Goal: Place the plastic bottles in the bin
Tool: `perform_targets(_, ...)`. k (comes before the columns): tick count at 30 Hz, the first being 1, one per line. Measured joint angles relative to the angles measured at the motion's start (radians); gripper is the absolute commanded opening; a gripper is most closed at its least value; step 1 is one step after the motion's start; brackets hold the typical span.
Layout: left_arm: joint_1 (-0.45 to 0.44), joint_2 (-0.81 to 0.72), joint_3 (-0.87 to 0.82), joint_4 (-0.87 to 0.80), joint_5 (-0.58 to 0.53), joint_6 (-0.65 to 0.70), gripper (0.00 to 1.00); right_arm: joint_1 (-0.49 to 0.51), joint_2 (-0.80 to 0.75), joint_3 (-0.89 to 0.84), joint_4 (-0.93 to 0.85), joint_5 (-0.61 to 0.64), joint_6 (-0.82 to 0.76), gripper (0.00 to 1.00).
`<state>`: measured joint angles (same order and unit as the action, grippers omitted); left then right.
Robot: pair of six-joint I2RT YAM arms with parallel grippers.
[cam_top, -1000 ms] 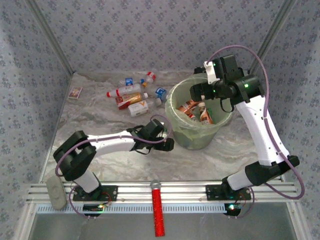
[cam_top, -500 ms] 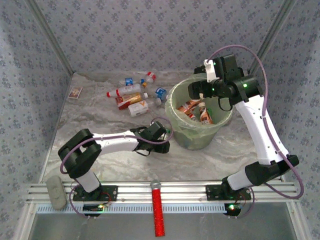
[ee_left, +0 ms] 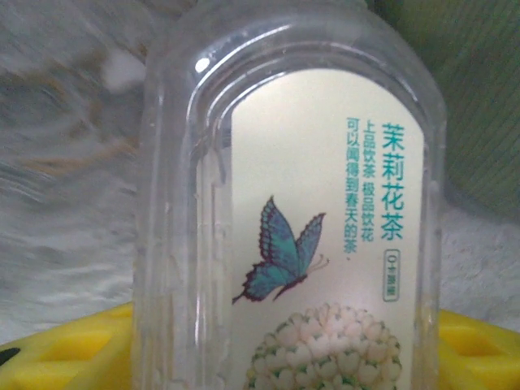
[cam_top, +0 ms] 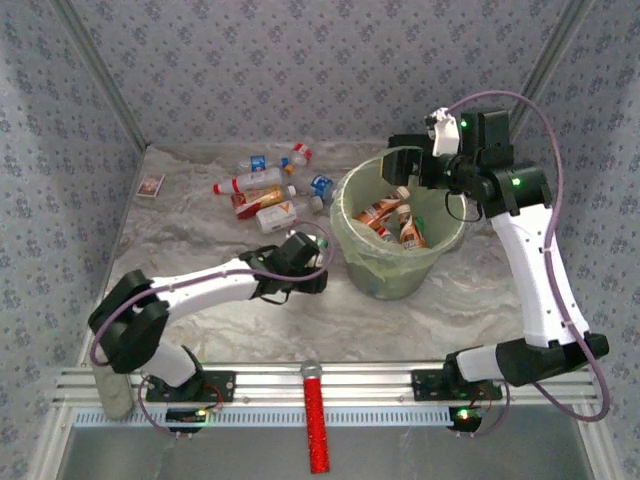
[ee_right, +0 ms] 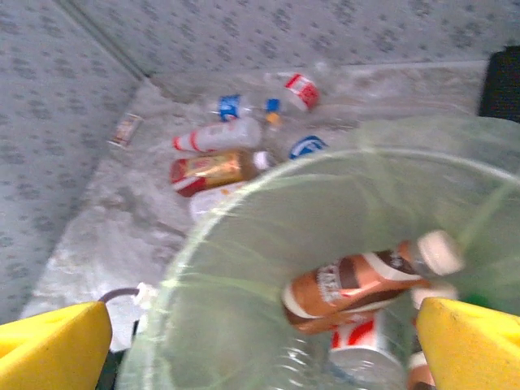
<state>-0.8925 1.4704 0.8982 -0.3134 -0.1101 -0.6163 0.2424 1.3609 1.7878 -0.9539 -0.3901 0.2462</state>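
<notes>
Bottle sits clamped in left tool; right tool gapes above bin.

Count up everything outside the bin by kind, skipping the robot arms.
Plastic bottles: 7, about six loose plus the butterfly-label bottle in the left pincer
Brown-framed card: 1
Red stick: 1
Grey pad on the rail: 1
Black object beyond the bin: 1
Total: about 11

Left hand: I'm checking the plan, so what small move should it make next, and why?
Probably lift the left hand and swing its clear butterfly-label bottle up to the right gripper to hand it over: the bottle appears gripped between the yellow fingers, low beside the bin's wall.
</notes>
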Motion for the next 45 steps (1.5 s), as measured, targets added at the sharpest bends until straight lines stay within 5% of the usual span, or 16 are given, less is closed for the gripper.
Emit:
perform_targets(6,0.098,-0.222,-0.084,0.054,-0.036,0.024,0.32,0.032,0.01,0.02,0.071,-0.1,0.069,0.96)
perform_targets(12,0.206,-0.41,-0.22,0.203,0.019,0.024,0.11,0.179,0.106,0.082,0.148,-0.092,0.098,0.95)
perform_targets(20,0.223,-0.536,-0.315,0.465,0.163,0.024,0.08,0.339,0.293,0.158,0.21,-0.066,0.135,0.96)
perform_targets(32,0.225,-0.539,-0.315,0.631,0.251,0.034,0.05,0.401,0.443,0.212,0.235,-0.068,0.166,0.94)
perform_targets(45,0.225,-0.492,-0.31,0.64,0.272,0.04,0.04,0.421,0.467,0.212,0.255,-0.061,0.174,0.44)
